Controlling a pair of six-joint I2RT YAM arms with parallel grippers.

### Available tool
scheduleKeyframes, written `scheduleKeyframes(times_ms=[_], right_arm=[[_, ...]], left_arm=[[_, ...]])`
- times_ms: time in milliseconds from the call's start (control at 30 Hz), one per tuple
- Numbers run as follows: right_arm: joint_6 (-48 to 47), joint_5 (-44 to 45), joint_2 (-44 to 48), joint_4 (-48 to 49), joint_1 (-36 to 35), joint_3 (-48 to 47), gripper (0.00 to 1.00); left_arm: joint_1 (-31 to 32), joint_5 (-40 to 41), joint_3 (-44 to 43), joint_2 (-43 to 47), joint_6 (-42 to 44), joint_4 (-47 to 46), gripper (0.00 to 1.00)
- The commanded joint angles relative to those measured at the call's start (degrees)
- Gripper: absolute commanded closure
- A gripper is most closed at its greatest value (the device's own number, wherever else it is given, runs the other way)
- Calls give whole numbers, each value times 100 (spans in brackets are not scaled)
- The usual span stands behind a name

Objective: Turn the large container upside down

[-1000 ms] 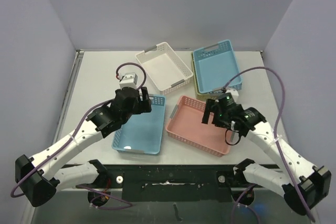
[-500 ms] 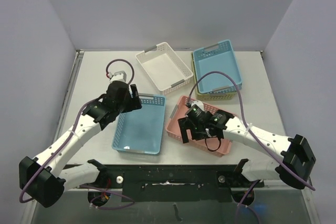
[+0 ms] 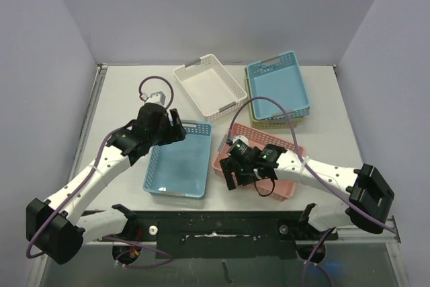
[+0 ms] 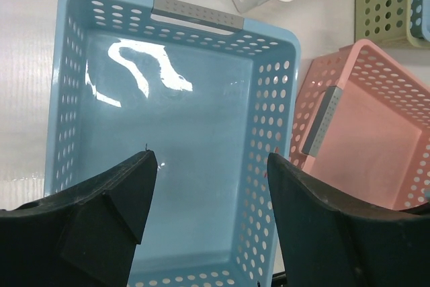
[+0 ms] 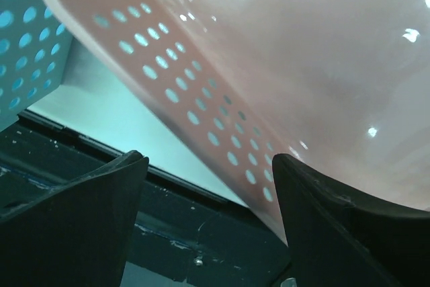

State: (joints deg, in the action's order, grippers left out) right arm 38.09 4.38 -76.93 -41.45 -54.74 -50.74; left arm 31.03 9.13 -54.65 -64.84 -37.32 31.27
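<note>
Nearest, the right gripper (image 3: 233, 168) stands with jaws apart at the near-left corner of the large pink perforated plastic basket (image 4: 366, 139). The basket's wall lies between the fingers, unpinched. The basket sits upright at near right, its near edge close to the table (image 3: 121, 92) front. Just beside it on the left is a light-blue perforated basket (image 3: 180, 166), with the left gripper (image 4: 209, 162) spread wide above it and holding nothing. Bare tabletop lies to the left. There are five baskets; farther off are a white one (image 3: 209, 89) and a second blue one (image 3: 277, 85) nested in a green one (image 4: 383, 1).
</note>
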Motion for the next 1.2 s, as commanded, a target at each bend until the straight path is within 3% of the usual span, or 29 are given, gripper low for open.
scheduleKeyframes(times_ms=[0,333,567,867,967,1167], right_arm=[[248,260,-125,-164,-310,-311,30],[699,817,-546,-690,-859,-888,81],[1208,1178,-519,-1093,-880,-1490,100],[1860,1330,-141,-1133,-701,-2432,100],[1776,1033,247,-57,-381,-2213,100],[2192,-642,974,2342,867,-1259,100]], left_arm=[[-18,-225,-8,-30,-86,-391,34],[-18,-293,-112,17,41,-360,34],[-26,-343,-99,-2,-22,-426,34],[-451,-618,-770,-112,87,-434,34],[-666,-738,-994,-132,148,-337,34],[-1122,-1053,-1062,56,82,-193,34]])
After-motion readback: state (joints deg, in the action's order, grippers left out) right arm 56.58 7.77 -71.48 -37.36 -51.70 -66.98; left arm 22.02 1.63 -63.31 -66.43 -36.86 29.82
